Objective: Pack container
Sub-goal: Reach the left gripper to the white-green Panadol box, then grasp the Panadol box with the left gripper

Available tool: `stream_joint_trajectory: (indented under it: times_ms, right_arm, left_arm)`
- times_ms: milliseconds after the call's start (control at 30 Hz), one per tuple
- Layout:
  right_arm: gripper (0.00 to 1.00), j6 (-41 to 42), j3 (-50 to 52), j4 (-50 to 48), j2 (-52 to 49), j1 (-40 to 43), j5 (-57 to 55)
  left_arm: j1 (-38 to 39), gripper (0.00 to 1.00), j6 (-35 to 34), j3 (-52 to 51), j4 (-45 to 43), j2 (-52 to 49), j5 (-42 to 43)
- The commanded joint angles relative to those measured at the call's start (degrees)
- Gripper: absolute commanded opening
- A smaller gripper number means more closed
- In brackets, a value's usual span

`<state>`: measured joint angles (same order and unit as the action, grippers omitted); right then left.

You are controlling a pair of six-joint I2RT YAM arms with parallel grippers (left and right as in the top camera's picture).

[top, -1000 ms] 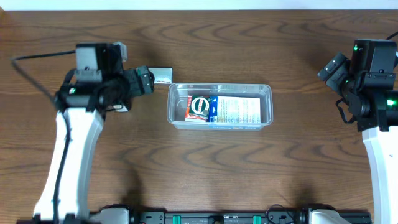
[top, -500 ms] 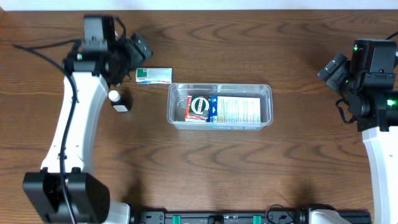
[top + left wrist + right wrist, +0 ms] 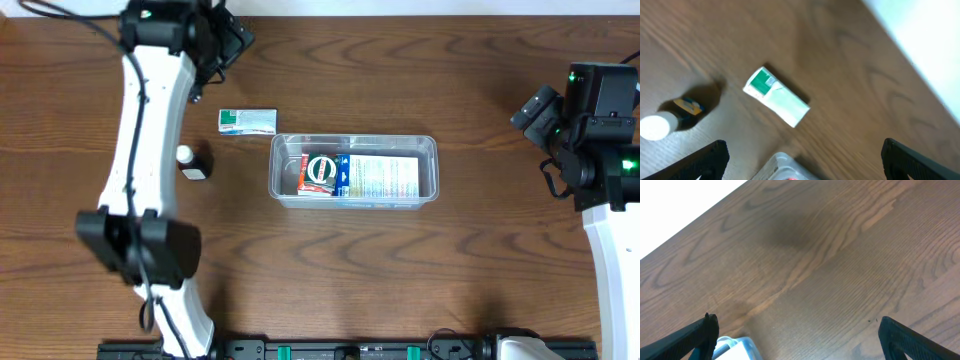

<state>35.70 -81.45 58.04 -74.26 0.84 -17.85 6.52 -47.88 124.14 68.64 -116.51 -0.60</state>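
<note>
The clear container [image 3: 430, 150] sits mid-table and holds a white printed box [image 3: 380, 176] and a small red-and-green pack [image 3: 321, 172]. A green-and-white small box [image 3: 247, 121] lies just off its upper left corner; it also shows in the left wrist view [image 3: 776, 97]. A small dark bottle with a white cap [image 3: 193, 163] stands left of the container, and in the left wrist view [image 3: 670, 118]. My left gripper [image 3: 802, 160] is open and empty, high above the table's far left. My right gripper [image 3: 800, 337] is open and empty at the right.
The left arm [image 3: 150, 130] stretches along the left side over the bottle's area. The table's far edge runs close behind the left gripper. A corner of the container [image 3: 732, 347] shows in the right wrist view.
My left arm has swung up and back toward the far edge, uncovering the green-and-white box and the bottle. The right arm has not moved.
</note>
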Motion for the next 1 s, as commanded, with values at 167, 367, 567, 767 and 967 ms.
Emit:
stream_joint_trajectory:
  times_ms: [167,367,567,767,967]
  right_arm:
    - [0.99,-0.63,-0.22,0.07,0.00,0.17,-0.79]
    - [0.99,-0.63,-0.22,0.07,0.00,0.17,-0.79]
    - [0.99,-0.63,-0.22,0.07,0.00,0.17,-0.79]
    - [0.99,-0.63,-0.22,0.07,0.00,0.17,-0.79]
    - [0.99,-0.63,-0.22,0.07,0.00,0.17,-0.79]
  left_arm:
    - [-0.07,0.98,-4.81,0.61,0.35,-9.75,1.70]
    - [-0.13,0.98,-6.29,0.61,0.31,-14.91,4.74]
    - [-0.13,0.98,-8.04,0.50,0.79,-19.37,7.93]
    - [-0.42,0.98,-13.05,-0.48,0.50,-21.03,7.98]
    - [-0.44,0.98,-13.79,-0.66,-1.42,-21.03,8.13]
